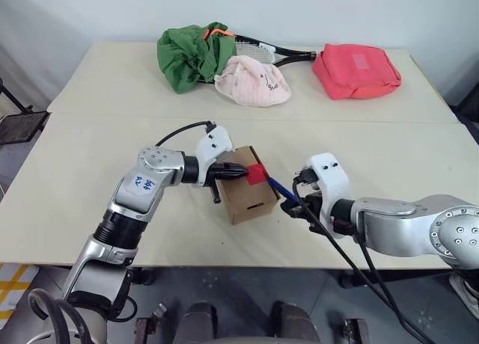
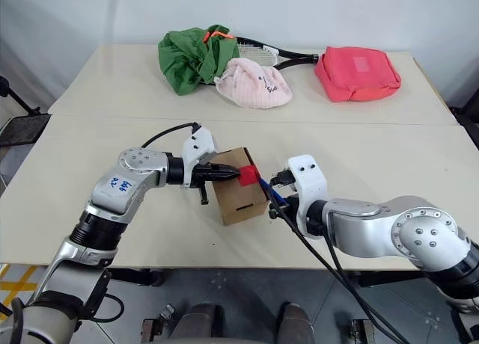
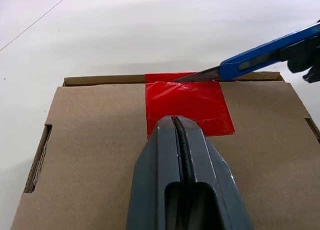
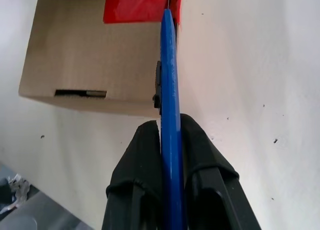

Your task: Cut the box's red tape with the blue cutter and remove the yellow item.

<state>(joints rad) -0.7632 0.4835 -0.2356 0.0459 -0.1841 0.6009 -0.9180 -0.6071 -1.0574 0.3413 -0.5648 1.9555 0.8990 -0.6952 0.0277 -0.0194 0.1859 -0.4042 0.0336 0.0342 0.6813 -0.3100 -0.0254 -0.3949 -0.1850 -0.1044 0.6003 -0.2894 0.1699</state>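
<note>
On pale table [image 1: 90, 157], box [image 1: 243, 198], white wall [image 1: 75, 15]

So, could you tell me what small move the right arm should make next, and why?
Probably draw the blue cutter along the seam. Its blade tip sits at the red tape's edge, where the flap meets the box wall, and the left tool, shut, presses down on the lid.

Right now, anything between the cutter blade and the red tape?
Nothing visible. The blue cutter, held in the right gripper, has its blade tip right at the red tape by the box edge. The shut left gripper rests on the tape's near side, apart from the blade.
</note>
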